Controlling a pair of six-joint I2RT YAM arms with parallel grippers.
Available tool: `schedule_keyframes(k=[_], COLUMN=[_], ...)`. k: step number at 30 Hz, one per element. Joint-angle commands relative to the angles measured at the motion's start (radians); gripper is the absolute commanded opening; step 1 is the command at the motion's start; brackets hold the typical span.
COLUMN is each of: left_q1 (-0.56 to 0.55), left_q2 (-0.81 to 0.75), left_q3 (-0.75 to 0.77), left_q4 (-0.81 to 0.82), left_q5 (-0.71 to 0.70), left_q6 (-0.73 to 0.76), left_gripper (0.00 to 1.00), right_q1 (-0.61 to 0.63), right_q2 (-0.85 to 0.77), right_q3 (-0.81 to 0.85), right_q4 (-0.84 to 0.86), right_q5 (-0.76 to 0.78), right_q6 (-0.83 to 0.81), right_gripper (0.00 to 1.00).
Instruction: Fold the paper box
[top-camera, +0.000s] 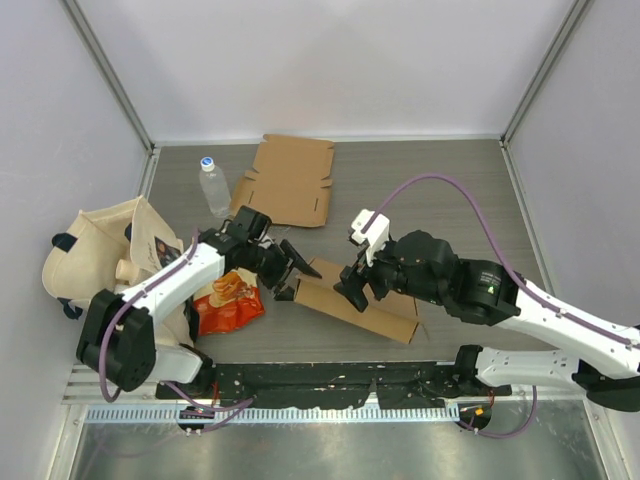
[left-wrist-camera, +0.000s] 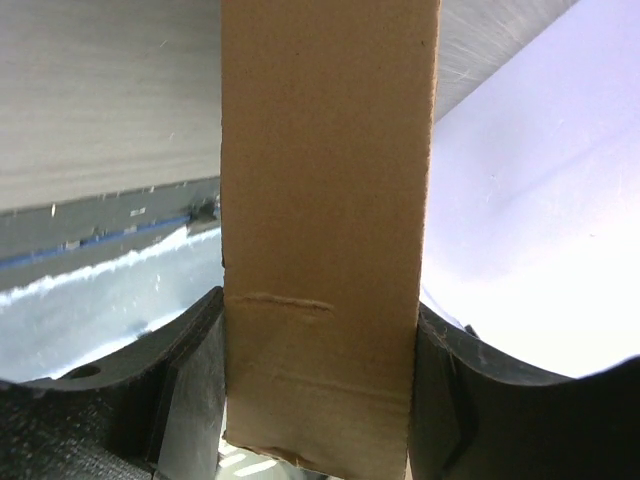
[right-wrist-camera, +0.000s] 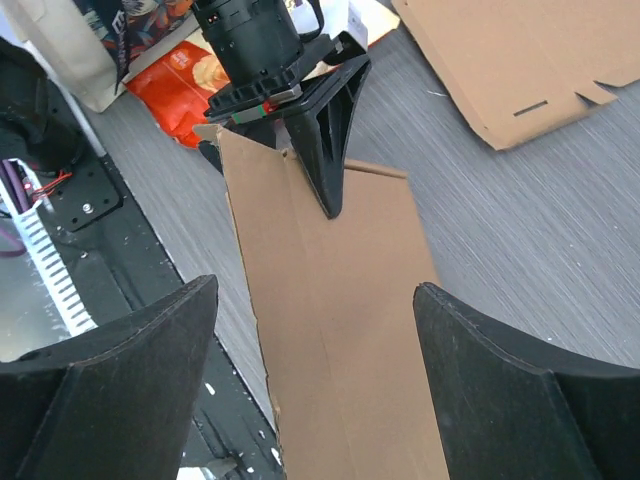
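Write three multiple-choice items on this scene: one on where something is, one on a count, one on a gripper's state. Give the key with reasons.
1. Where is the water bottle?
A. Just left of the flat cardboard sheet
B. Lying on that sheet
C. Held in a gripper

2. How many cardboard pieces show in the top view?
A. One
B. Two
C. Four

3. What is the left gripper doing?
A. Open, clear of everything
B. Shut on the end of the paper box
C. Shut on nothing

Key:
1. A, because the top view shows the bottle standing beside the sheet's left edge.
2. B, because only the flat sheet and the paper box are there.
3. B, because in the left wrist view the cardboard fills the gap between both fingers.
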Motion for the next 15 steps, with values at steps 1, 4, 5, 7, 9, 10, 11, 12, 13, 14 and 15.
schedule_keyframes(k=[1, 4, 5, 7, 9, 10, 11, 12, 13, 14, 15], left_q1=[0.003, 0.006, 0.008, 0.015, 0.017, 0.026, 0.034, 0.038, 0.055, 0.064, 0.073], left_q2=[-0.056, -0.136, -0.142, -0.141, -0.131, -0.118, -0.108, -0.102, -0.096, -0.081, -0.073], left_q3=[-0.065, -0.057, -0.049, -0.023, -0.004, 0.012, 0.025, 0.037, 0.063, 0.082, 0.097], left_q4=[-0.214, -0.218, -0.238, -0.272, -0.318, -0.332, -0.391, -0.413, -0.433, -0.477, -0.496], left_q5=[-0.005, -0.047, -0.053, -0.048, -0.050, -0.050, -0.056, -0.071, -0.076, -0.084, -0.090], left_q6=[-0.170, -0.249, -0.260, -0.261, -0.249, -0.238, -0.226, -0.206, -0.192, -0.182, -0.166], left_gripper=[0.01, 0.02, 0.03, 0.03, 0.04, 0.04, 0.04, 0.05, 0.05, 0.06, 0.08], right_q1=[0.020, 0.044, 0.052, 0.053, 0.053, 0.053, 0.053, 0.053, 0.053, 0.053, 0.053], right_q2=[0.048, 0.021, -0.002, 0.005, 0.055, 0.078, 0.097, 0.121, 0.128, 0.135, 0.143], right_q3=[0.028, -0.002, -0.013, -0.007, 0.013, 0.022, 0.036, 0.036, 0.033, 0.028, 0.025], right_q4=[-0.061, 0.003, 0.018, 0.011, -0.023, -0.035, -0.041, -0.037, -0.026, -0.023, -0.028], right_q5=[-0.042, -0.063, -0.073, -0.071, -0.074, -0.087, -0.112, -0.129, -0.140, -0.140, -0.133], right_q6=[-0.018, -0.037, -0.053, -0.087, -0.118, -0.124, -0.127, -0.130, -0.130, -0.133, -0.138], right_gripper=[0.85, 0.85, 0.86, 0.88, 0.90, 0.90, 0.89, 0.89, 0.89, 0.89, 0.89])
